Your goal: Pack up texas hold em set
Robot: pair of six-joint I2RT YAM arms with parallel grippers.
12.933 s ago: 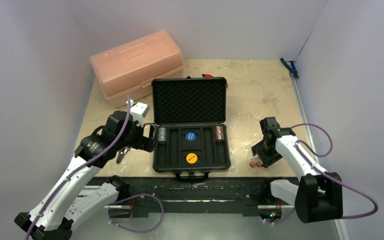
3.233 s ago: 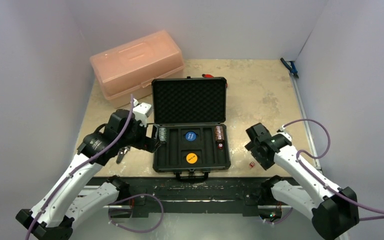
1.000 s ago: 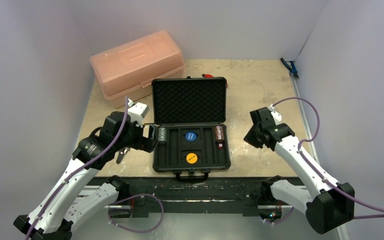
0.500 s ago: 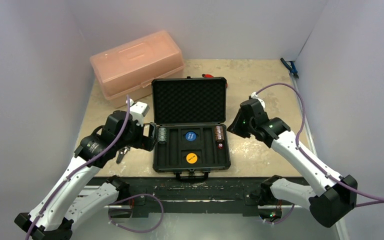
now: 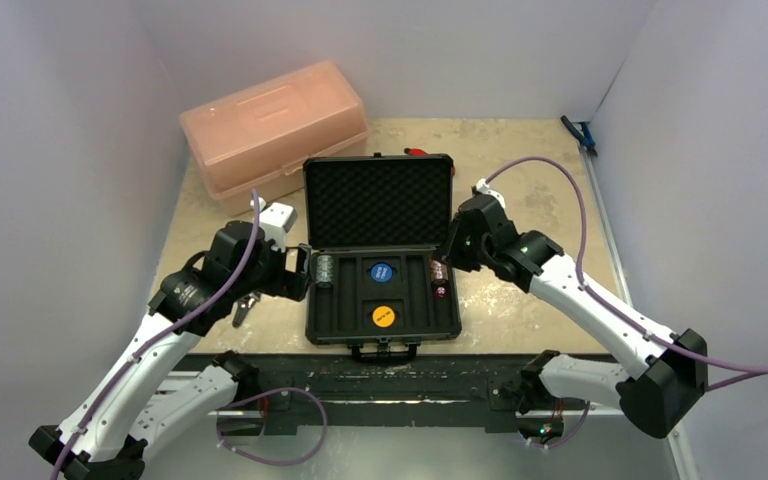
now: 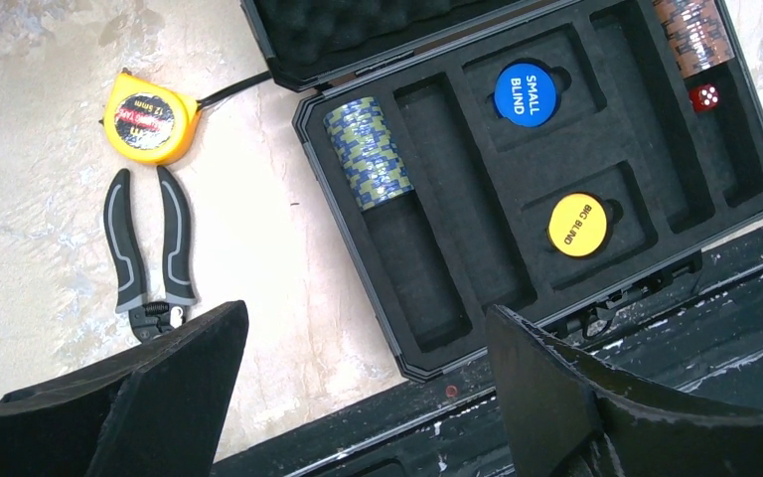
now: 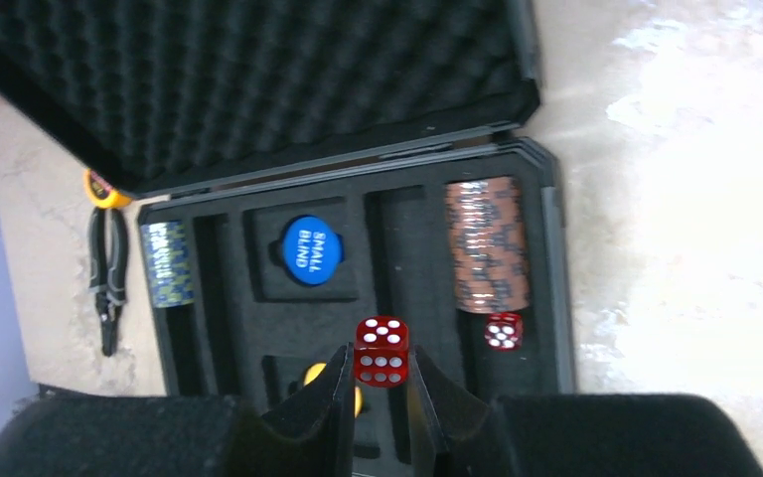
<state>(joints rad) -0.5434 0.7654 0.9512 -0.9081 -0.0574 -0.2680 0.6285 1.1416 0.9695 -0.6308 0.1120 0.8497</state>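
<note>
One red die (image 7: 381,350) in right tool (image 7: 380,364) — above tray (image 7: 379,231)

The blue disc (image 6: 525,94) reads "SMALL BLIND" in white capitals, legible in both wrist views. The yellow disc (image 6: 577,224) reads "BIG BLIND" in dark capitals. The yellow tape measure (image 6: 147,114) carries a round white label with red and dark print that is too fine to read surely. The red die (image 7: 381,350) nearest the right wrist camera shows five white pips on its upper face — the count on the face below is unclear.
</note>
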